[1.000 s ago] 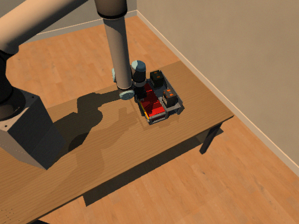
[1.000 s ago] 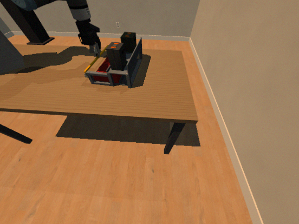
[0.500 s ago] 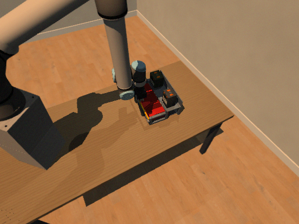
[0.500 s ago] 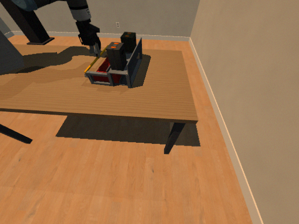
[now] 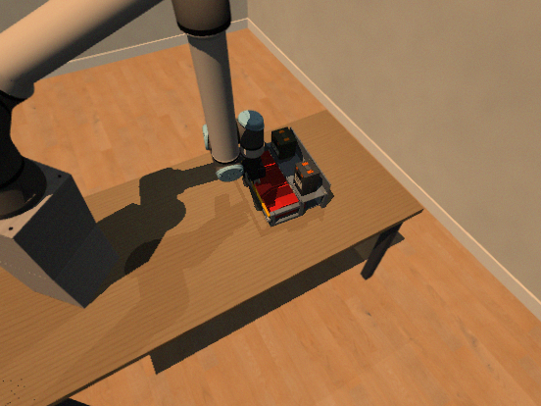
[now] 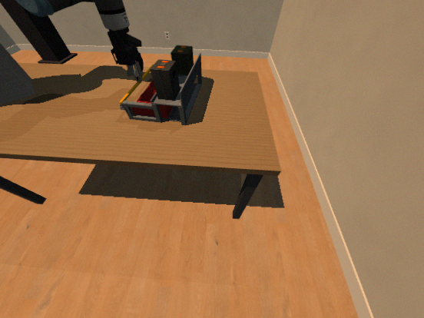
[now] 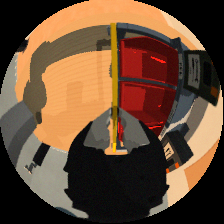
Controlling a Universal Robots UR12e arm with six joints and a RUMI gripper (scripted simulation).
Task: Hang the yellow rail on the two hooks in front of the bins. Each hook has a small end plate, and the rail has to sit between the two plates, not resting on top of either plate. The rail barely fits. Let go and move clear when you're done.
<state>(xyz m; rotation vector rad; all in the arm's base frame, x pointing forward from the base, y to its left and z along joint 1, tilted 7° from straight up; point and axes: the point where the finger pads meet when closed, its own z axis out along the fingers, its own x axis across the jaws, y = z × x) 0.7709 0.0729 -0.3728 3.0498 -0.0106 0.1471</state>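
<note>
The yellow rail [image 7: 113, 80] is a thin straight bar. In the wrist view it runs from my fingers straight ahead along the front edge of the two red bins [image 7: 145, 80]. My gripper [image 7: 114, 108] is shut on the rail near one end. In the exterior view the gripper [image 6: 135, 73] is at the rack's far front corner and the rail [image 6: 132, 88] lies along the front of the grey rack [image 6: 161, 104]. In the top view only the rail's near end [image 5: 265, 210] shows below the gripper [image 5: 255, 177]. The hooks and their end plates are too small to make out.
Two dark boxes with orange marks [image 6: 165, 78] [image 6: 182, 57] stand in the rack behind the red bins. A tall grey back plate [image 6: 192, 90] closes the rack's far side. The robot base block [image 5: 44, 235] stands at the table's left end.
</note>
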